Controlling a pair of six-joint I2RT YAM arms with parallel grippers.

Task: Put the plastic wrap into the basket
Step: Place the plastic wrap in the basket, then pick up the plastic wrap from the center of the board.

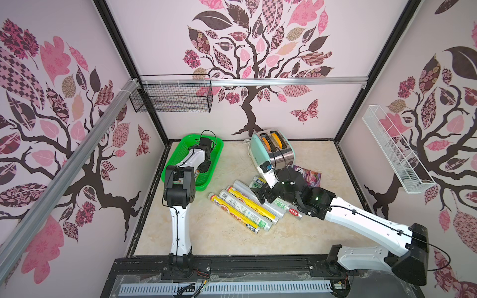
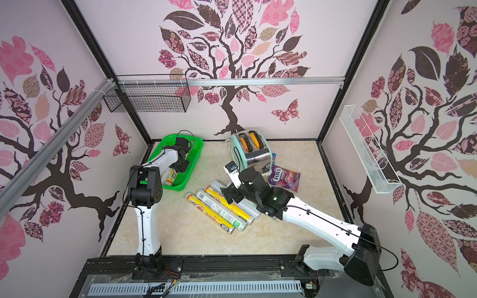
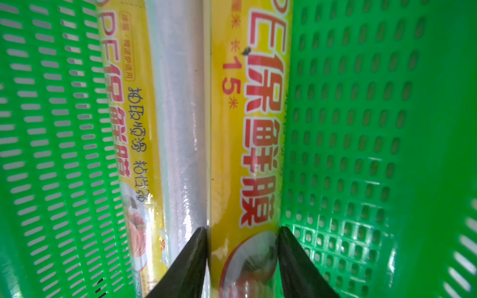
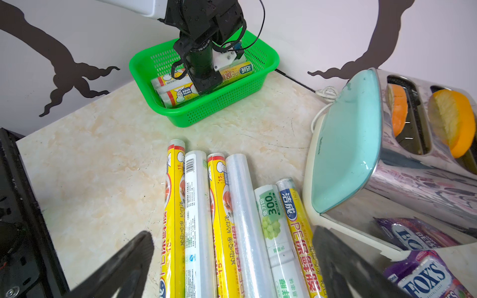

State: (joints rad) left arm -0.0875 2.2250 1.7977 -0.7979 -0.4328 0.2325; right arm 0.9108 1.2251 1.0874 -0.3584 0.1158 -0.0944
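The left gripper (image 3: 242, 229) is lowered into the bright green perforated plastic basket (image 1: 202, 185), which is set at the far left corner of the cream marble-patterned tabletop (image 1: 219, 237). In the left wrist view its black fingers (image 3: 191, 258) are seen pressed against both sides of a yellow printed roll of plastic wrap (image 3: 250, 129), so the jaws are clamped on that roll. The roll is held inside the basket, low and along one long wall. A second roll (image 3: 160, 116), a clear one, is laid just beside it, touching, and a third, yellow one is laid beyond that.

The right gripper (image 4: 233, 232) is spread wide and empty, held above six more long thin rolls (image 4: 242, 206) that are laid side by side on the tabletop. Three are yellow, one is white with a barcode, one is clear and one is white with green print. In both top views this row is found near the middle of the tabletop, apart from the basket. A mint-green and steel toaster (image 4: 343, 144) with orange slices in its slots is stood just beside the row, and a purple FOX'S candy bag (image 2: 284, 178) is laid next to the toaster
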